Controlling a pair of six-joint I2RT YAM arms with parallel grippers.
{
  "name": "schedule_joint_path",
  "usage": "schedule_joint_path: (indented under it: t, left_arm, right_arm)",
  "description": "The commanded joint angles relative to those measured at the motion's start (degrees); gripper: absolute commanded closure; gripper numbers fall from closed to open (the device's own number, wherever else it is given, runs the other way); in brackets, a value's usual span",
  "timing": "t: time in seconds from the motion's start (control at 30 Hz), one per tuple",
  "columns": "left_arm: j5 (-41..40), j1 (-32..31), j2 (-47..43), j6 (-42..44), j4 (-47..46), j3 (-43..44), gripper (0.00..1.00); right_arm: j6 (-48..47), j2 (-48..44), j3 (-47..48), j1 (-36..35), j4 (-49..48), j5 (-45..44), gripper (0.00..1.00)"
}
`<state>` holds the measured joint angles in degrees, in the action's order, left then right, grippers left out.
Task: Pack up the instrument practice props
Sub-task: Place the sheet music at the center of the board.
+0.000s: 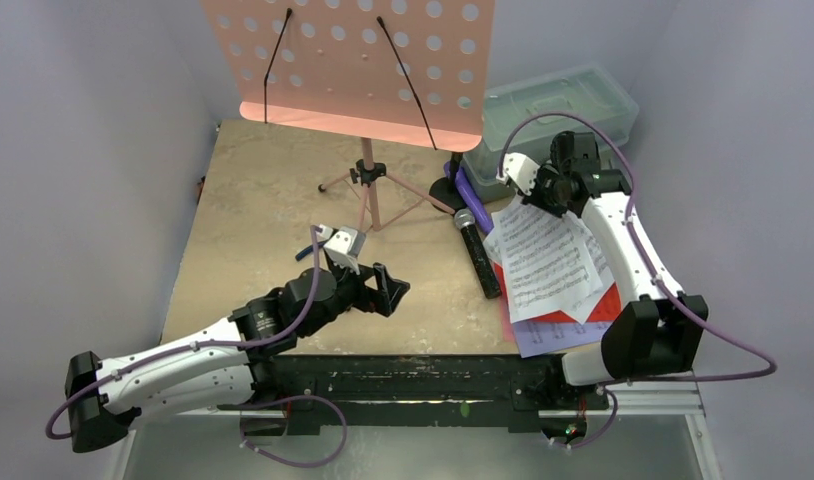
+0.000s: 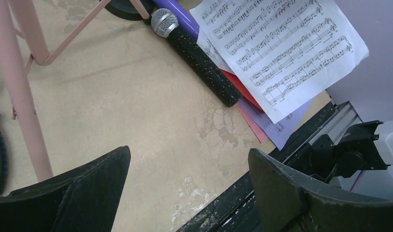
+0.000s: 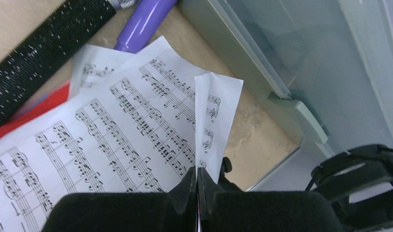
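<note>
The right gripper [image 3: 197, 176] is pinched tight on the folded-up corner of the white music sheet [image 3: 132, 125], the paper standing up between its closed fingers, most likely so the sheet can be peeled off the pile rather than dragged flat; the left gripper [image 2: 187, 157] is spread wide with nothing in it, hanging over bare table [image 1: 253, 200] in front of the pink stand [image 1: 368, 190], seemingly free to help; the white music sheet lies to the right of the stand's legs, on top of a red sheet [image 1: 608, 300] and a lavender sheet [image 1: 543, 338]; the black microphone [image 1: 478, 255] lies between the stand and the papers, touching their edge, silver head toward the stand's foot; the purple microphone [image 3: 144, 21] sits just beyond it, beside the plastic box [image 3: 291, 58] right of the stand; nothing looks packed yet
</note>
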<state>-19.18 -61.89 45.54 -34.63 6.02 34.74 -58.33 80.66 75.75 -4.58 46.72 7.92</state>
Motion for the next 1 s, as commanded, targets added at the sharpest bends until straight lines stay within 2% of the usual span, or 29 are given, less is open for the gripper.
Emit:
schedule_joint_path:
  t: [0.0, 0.23, 0.4, 0.5, 0.63, 0.73, 0.97]
  left_arm:
    - [-2.79, 0.28, -2.16, 1.77, 2.18, -0.33, 0.08]
    - [-3.98, 0.28, -5.05, 4.29, 5.26, 0.19, 0.07]
    - [-5.69, 0.28, -6.54, 5.83, 7.37, 0.92, 0.07]
    - [-6.79, 0.28, -7.6, 6.44, 8.01, 0.9, 0.07]
    - [-6.85, 0.28, -8.78, 9.72, 7.33, 0.6, 0.09]
    - [-7.71, 0.28, -8.67, 14.03, 6.5, 0.88, 0.09]
    - [-10.15, 0.28, -8.3, 26.57, -2.89, -1.08, 0.07]
  right_arm:
    - [-10.84, 2.53, 2.13, 0.2, -0.03, -1.81, 0.95]
    - [-16.02, 4.98, 2.59, 0.87, -1.61, -0.65, 0.9]
    - [-17.26, 5.4, 5.56, 1.08, 0.31, 4.31, 0.87]
    - [-17.17, 6.46, 5.34, 1.14, 1.78, 5.04, 0.81]
    - [-11.27, 6.49, 1.49, 1.15, -1.49, 1.67, 0.72]
    - [-5.48, 5.21, -1.03, 1.13, -4.78, 0.44, 0.61]
    - [6.92, -2.17, -6.62, 1.15, -10.01, 4.31, 0.38]
